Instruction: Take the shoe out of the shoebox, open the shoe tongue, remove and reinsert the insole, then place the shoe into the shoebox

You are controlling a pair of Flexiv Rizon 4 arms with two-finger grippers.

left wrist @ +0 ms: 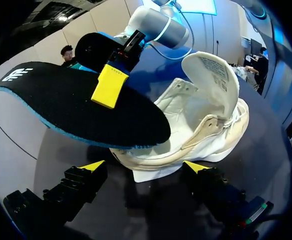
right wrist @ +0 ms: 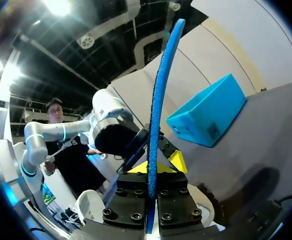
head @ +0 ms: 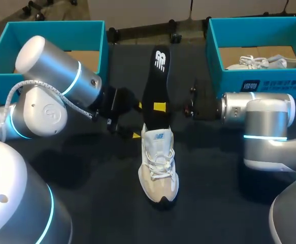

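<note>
While the right claw (right wrist: 156, 165) bites down, both yellow tips press the insole (head: 155, 81) from either side. That is a firm pinch, roughly midway along its length. Seen from that wrist, the insole stands edge-on, a thin blue-rimmed strip running straight out from between the fingers.

From above, the insole is black with a white logo at its far end. It slants away from the shoe (head: 159, 162), and its near end sits over the heel opening. Whether it dips inside, I cannot tell.

The shoe is a white and beige sneaker, upright on the dark table (head: 97, 173) near the middle, laced, with its toe pointing back at the robot. Its tongue (left wrist: 211, 70) is pulled up and open.

The left claw (left wrist: 143, 166) is spread wide and grips nothing. It is low and just beside the heel, with the shoe ahead of its tips.

On to the arms. The right one comes in level from the right, wrist pointing across the table. The left one comes in bent from the left, aiming at the heel.

At the far left corner sits a teal box (head: 51, 35). A second box (head: 229, 84) at the far right holds another white shoe.
</note>
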